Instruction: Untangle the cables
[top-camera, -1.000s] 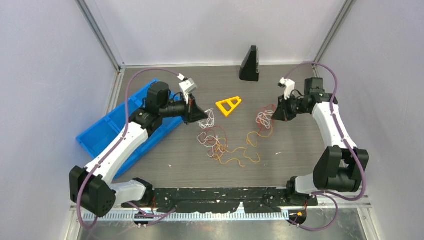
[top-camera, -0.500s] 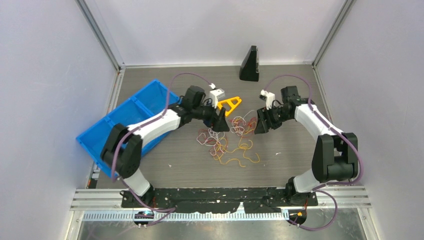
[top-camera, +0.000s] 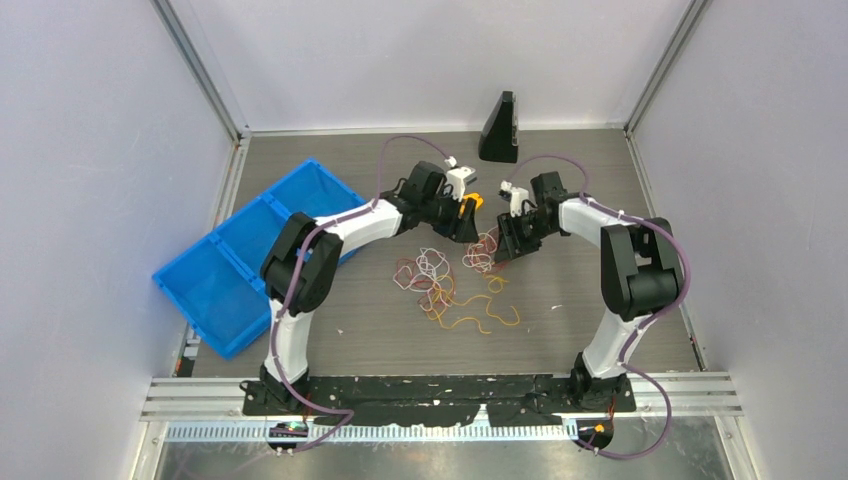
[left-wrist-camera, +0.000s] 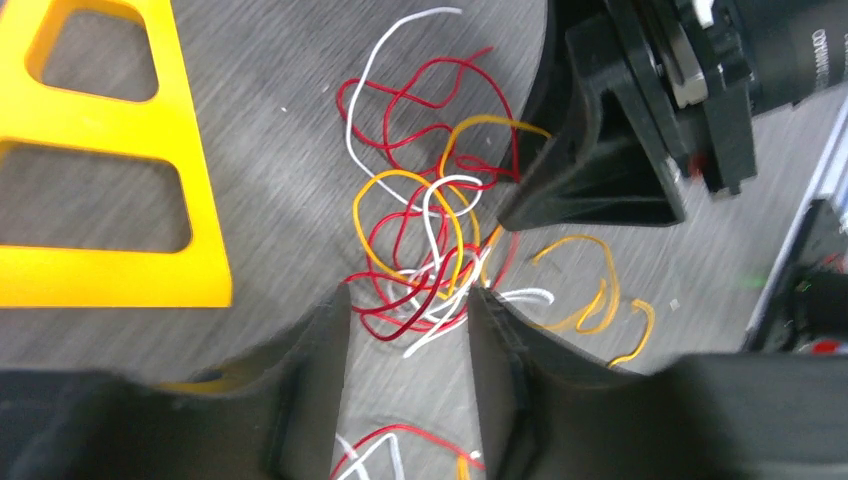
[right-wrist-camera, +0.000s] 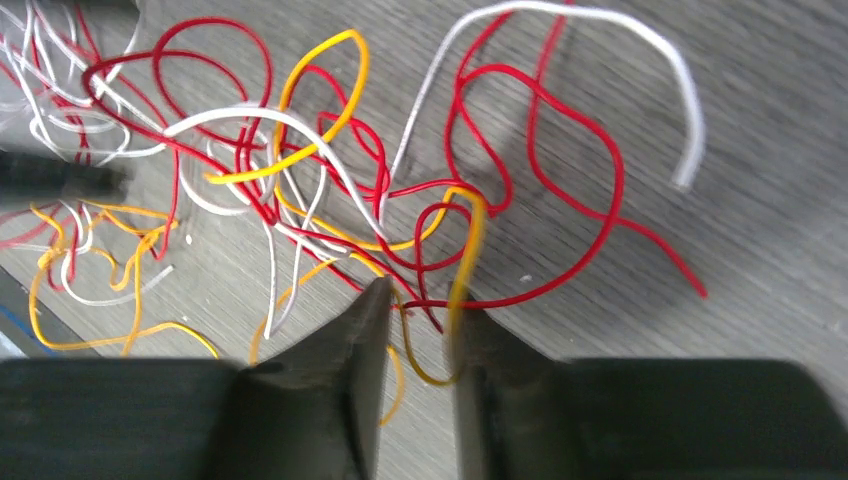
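Cables of thin red, white and orange wire (top-camera: 455, 290) lie in two loose tangles on the grey wood-grain table (top-camera: 600, 300), beside the yellow triangular plastic frame (left-wrist-camera: 110, 270) on its side toward the arm bases. The left gripper (left-wrist-camera: 408, 300) is low over the table just beside this frame. Its fingers are spread, and red and white loops lie between their tips. The right gripper (right-wrist-camera: 415, 300) faces it from the far side of the same small cluster, a little further from the frame. Its fingers have a narrow gap, and one orange strand runs into this gap; they are not pressed on it. A blue plastic bin (top-camera: 230, 290) stands well to the left of the frame.
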